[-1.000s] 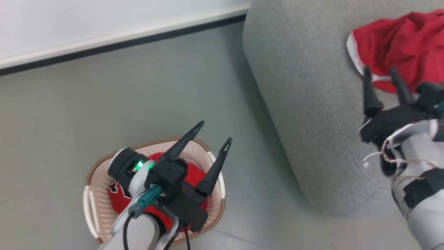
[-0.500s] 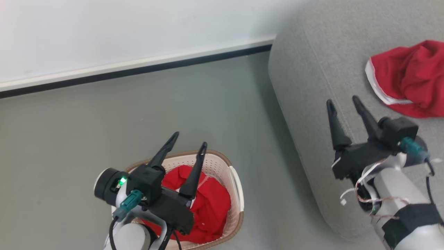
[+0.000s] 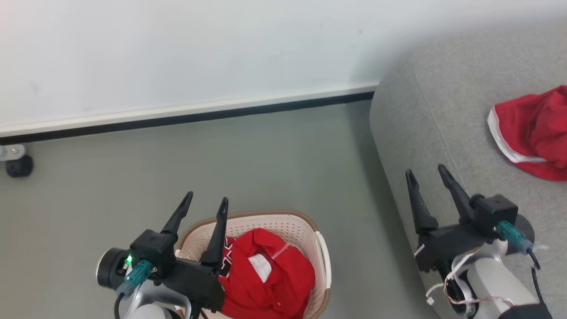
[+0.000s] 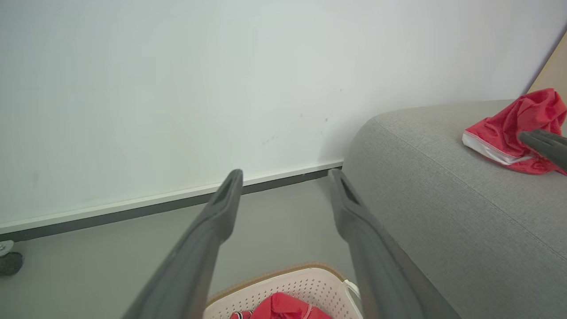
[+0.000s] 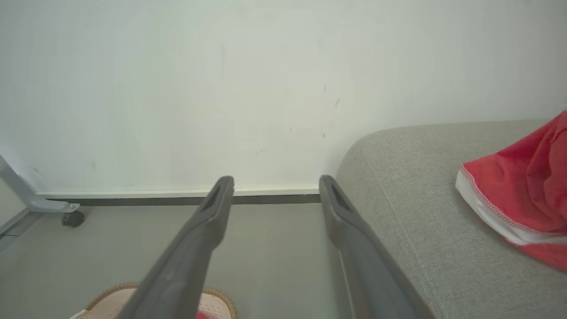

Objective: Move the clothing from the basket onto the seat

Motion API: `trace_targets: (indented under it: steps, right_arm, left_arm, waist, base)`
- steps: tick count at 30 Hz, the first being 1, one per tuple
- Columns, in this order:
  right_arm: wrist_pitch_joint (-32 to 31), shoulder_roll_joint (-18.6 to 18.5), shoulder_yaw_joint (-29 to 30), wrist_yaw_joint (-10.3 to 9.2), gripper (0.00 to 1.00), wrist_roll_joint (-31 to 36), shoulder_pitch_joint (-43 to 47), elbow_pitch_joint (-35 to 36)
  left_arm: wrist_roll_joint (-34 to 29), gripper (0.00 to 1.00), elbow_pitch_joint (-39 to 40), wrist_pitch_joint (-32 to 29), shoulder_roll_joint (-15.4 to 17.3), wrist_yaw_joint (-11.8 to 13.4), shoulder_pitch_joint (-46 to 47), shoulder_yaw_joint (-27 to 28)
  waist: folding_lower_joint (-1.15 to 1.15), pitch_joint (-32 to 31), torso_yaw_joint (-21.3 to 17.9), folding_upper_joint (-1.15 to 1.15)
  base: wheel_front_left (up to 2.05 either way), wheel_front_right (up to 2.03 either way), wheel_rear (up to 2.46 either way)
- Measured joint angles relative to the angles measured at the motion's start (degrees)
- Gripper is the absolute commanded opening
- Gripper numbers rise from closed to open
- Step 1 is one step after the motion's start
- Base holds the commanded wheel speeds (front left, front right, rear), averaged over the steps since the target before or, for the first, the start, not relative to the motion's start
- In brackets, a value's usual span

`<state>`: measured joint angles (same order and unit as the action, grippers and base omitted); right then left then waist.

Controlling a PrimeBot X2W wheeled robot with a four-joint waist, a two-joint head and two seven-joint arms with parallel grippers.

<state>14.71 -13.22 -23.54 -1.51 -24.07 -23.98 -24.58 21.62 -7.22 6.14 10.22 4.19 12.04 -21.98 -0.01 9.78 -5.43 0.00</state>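
1. In the head view, the left gripper [image 3: 207,197] hung over the left side of the cream perforated plastic laundry basket [image 3: 288,228]. Its two long dark fingers were spread wide and held nothing. A crumpled bright red fabric garment [image 3: 274,283] with a black-and-white print lay inside the basket. The right gripper [image 3: 424,169], also wide apart and empty, hovered by the edge of the large grey woven-fabric seat [image 3: 443,124]. A second red garment with white trim [image 3: 536,133] lay on the seat, well apart from that gripper.
2. In the left wrist view, the spread fingers pointed toward the wall, with the basket's rim and a fold of red cloth below them.
3. In the right wrist view, nothing sat between the fingers, and the trimmed garment rested on the seat to the right.
4. One piece seemed delivered and one remained to fetch. The next move probably called for the left gripper to tip down into the basket, close on a raised fold and lift it clear of the rim.
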Motion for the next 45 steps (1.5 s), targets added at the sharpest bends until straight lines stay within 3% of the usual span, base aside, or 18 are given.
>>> trace_targets:
  steps: [6,25,45]
  right_arm:
    - [0.0,-0.4,0.7,-1.56,1.00,0.6,4.3,2.2]
    - [0.0,-1.5,3.5,-3.96,1.00,1.5,13.2,7.9]
    - [0.0,-1.5,5.1,-4.77,1.00,1.5,16.4,12.0]
  left_arm:
    - [0.5,1.00,-1.4,0.5,0.3,0.5,-1.2,1.8]
    - [2.1,1.00,-2.6,1.6,1.2,1.9,-7.0,6.3]
    - [2.0,1.00,-2.1,1.8,1.0,2.4,-9.0,7.3]
  waist:
    - [0.00,-2.3,1.8,0.00]
    - [0.01,-6.6,2.8,0.00]
    - [0.00,-7.6,2.9,0.01]
  base:
    - [0.00,0.00,0.00]
    - [0.00,0.00,0.00]
    - [0.00,0.00,0.00]
